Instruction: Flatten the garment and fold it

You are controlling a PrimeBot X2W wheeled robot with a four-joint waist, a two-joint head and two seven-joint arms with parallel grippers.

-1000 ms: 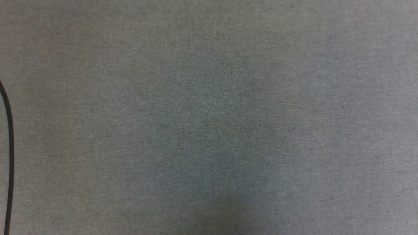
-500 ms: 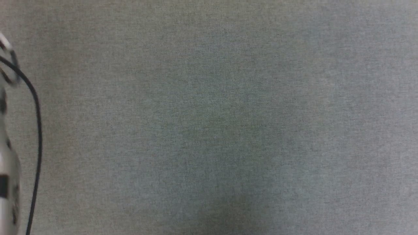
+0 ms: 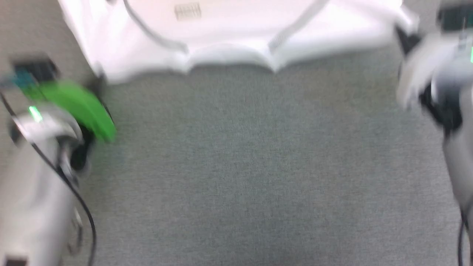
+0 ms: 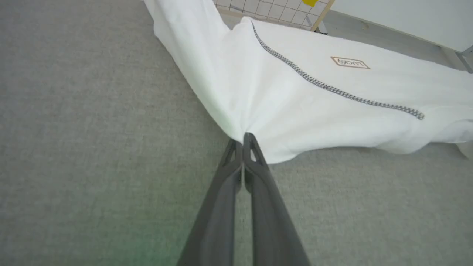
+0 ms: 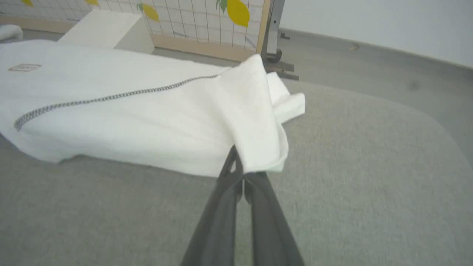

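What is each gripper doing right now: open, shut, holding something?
Left gripper: closed, pinching the edge of the large white long-sleeved shirt.
Right gripper: closed, pinching that shirt's bunched edge.

Soft matt cloth garment (image 4: 295, 96) on coarse-woven grey fabric surface (image 4: 74, 111)

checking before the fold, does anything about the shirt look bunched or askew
Yes. The garment is not flat: at the right gripper its end is doubled over in a crumpled flap, and at the left gripper the pinched edge puckers. Both are shut on it.
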